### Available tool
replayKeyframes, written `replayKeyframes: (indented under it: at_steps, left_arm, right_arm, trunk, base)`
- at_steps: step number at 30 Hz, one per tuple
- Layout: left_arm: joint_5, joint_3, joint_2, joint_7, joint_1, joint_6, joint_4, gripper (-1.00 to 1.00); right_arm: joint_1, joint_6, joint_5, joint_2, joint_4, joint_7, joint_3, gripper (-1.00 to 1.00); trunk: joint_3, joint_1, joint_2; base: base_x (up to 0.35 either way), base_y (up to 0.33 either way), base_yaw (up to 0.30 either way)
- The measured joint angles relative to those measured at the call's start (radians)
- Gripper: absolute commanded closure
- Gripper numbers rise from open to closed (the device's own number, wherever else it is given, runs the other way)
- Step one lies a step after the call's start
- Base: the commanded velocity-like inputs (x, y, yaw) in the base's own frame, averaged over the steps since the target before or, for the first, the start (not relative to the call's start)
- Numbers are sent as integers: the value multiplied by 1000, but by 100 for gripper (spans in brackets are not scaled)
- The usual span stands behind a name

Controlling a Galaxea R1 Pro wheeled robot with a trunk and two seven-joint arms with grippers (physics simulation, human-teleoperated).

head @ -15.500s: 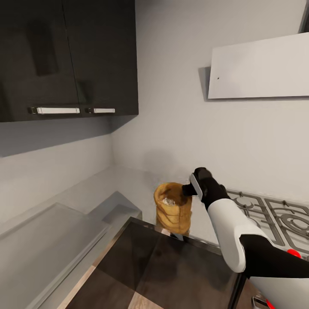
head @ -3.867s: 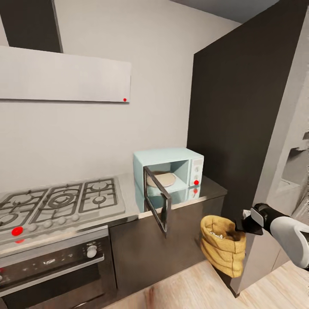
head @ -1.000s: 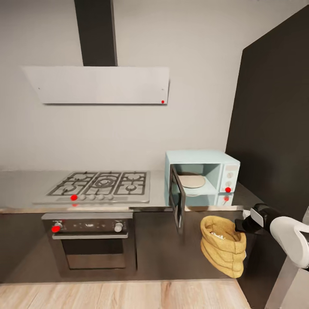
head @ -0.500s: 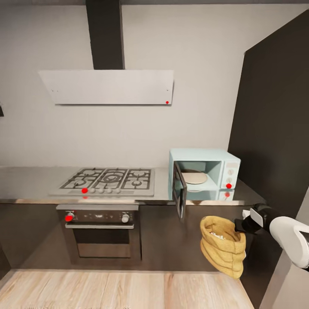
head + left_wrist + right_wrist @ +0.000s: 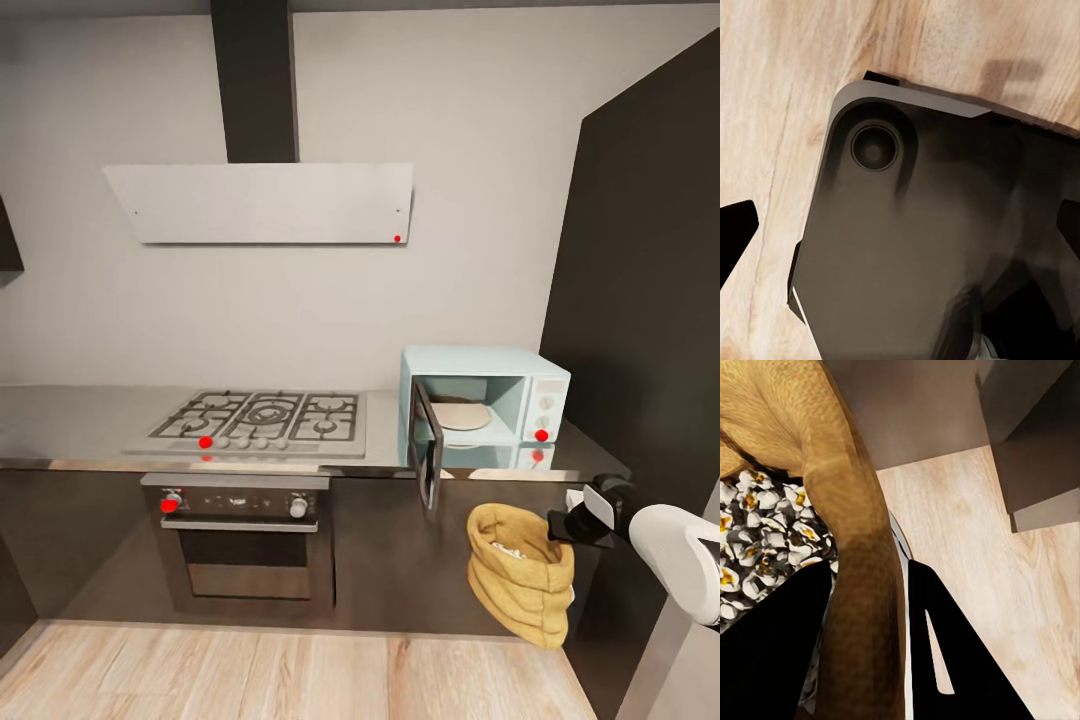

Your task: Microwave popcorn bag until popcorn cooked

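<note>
The mustard-brown popcorn bag [image 5: 520,578] hangs in the air in front of the dark lower cabinets, below the countertop [image 5: 80,420]. My right gripper [image 5: 566,525] is shut on its rolled rim. In the right wrist view the rim [image 5: 862,585] sits pinched between the two black fingers [image 5: 776,660], with pale popcorn [image 5: 761,536] inside the bag. The mint-blue microwave [image 5: 500,375] stands on the counter's right end, up and left of the bag, its door [image 5: 425,458] swung open and a round plate inside. My left gripper [image 5: 900,232] points at the floor, open with nothing between its fingers.
A gas hob [image 5: 262,420] lies in the countertop left of the microwave, over a steel oven [image 5: 245,540]. A range hood [image 5: 260,203] hangs above. A tall dark cabinet [image 5: 645,300] stands on the right. The floor [image 5: 250,675] is wood. My base [image 5: 907,247] lies under the left gripper.
The head view has shifted a little, so the kitchen sits slightly further right in the picture. The bag stays in my right gripper at the same place relative to the arm.
</note>
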Motion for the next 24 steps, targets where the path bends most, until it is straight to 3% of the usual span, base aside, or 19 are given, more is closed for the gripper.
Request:
replayKeyframes:
  at_steps: [5,7,10,12,18,24]
  left_arm:
    - [0,0,0,0,0,0,0,-100]
    - [0,0,0,0,0,0,0,-100]
    - [-1,0,0,0,0,0,0,-100]
    - [-1,0,0,0,0,-1,0,-100]
    - [-1,0,-1,0,0,-2,0,-100]
    - [-1,0,-2,0,0,-2,0,-100]
  right_arm:
    - [0,40,-7,0,-1,5,-7,100]
    - [-1,176,-11,0,-47,8,-11,100]
    - [-1,351,-12,-1,-293,7,-11,100]
    - [-1,352,-14,-2,-382,6,-12,100]
    - [-1,353,-13,-2,-455,5,-16,100]
    - [-1,353,-13,0,-623,5,-18,100]
  trunk:
    - [0,0,0]
    - [0,0,0]
    - [0,0,0]
    - [0,0,0]
    - [0,0,0]
    - [0,0,0]
  base:
    - [0,0,0]
    - [0,0,0]
    - [0,0,0]
    - [0,0,0]
    - [0,0,0]
    - [0,0,0]
